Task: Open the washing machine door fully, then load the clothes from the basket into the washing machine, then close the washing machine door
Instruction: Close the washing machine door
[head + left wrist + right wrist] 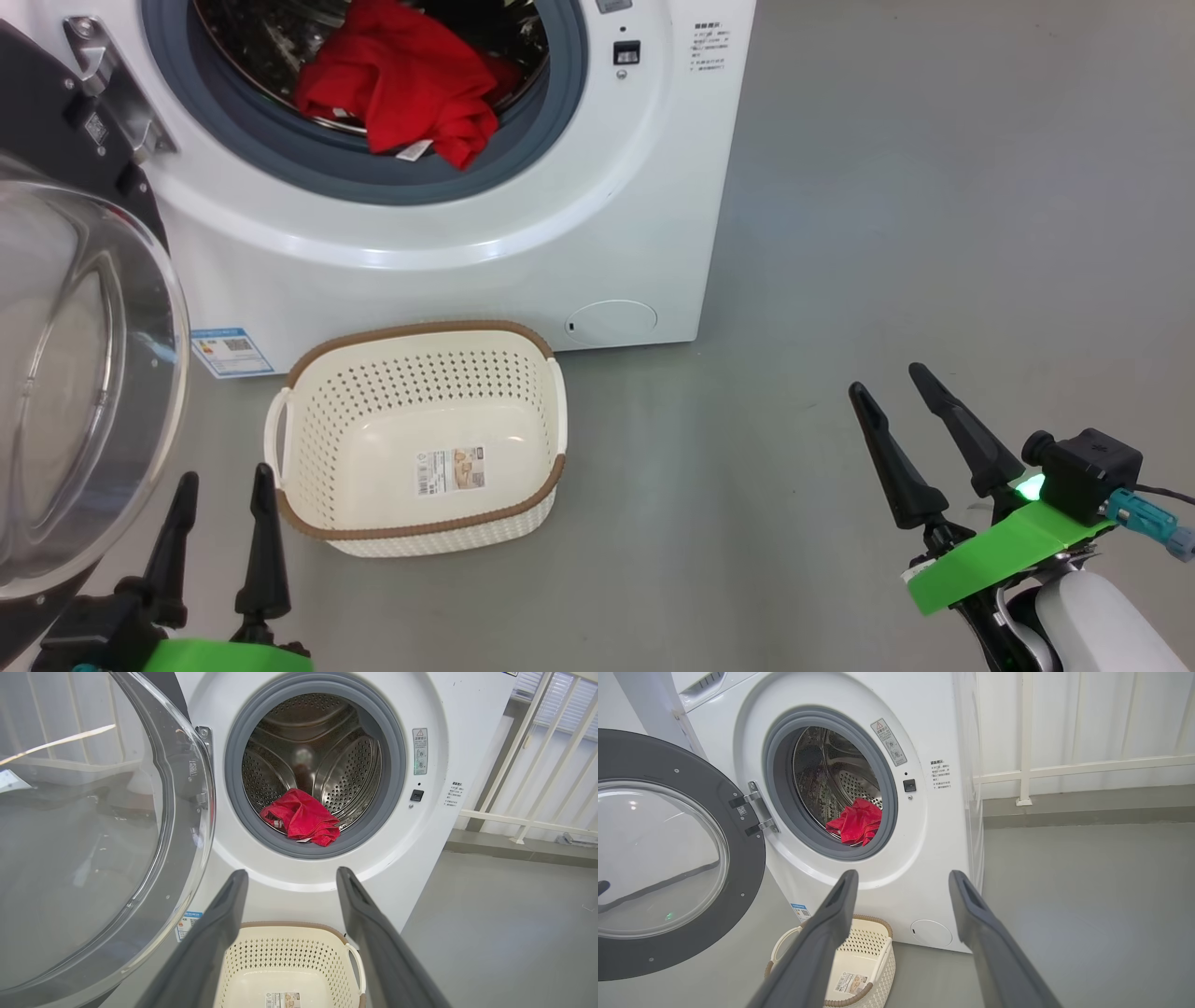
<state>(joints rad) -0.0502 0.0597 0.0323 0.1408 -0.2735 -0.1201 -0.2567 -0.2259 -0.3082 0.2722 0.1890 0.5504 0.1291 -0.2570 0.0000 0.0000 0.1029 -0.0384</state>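
while the white boxy front-loading washing machine (560, 233) stands with its large round glossy black door (747, 868) swung wide open, the bright red fabric garment (401, 84) lies heaped at the mouth of the steel drum (327, 742), one fold draped onto the grey-blue rubber gasket (373, 177). small cream-white perforated plastic basket (420, 336) with brown woven-look rim sits on the grey floor (840, 233) just in front of the machine, below its opening. left gripper (227, 471) hovers before the machine beside the door's glass, right gripper (888, 378) well off past the machine's far corner; both have fingers spread apart, gripping nothing.
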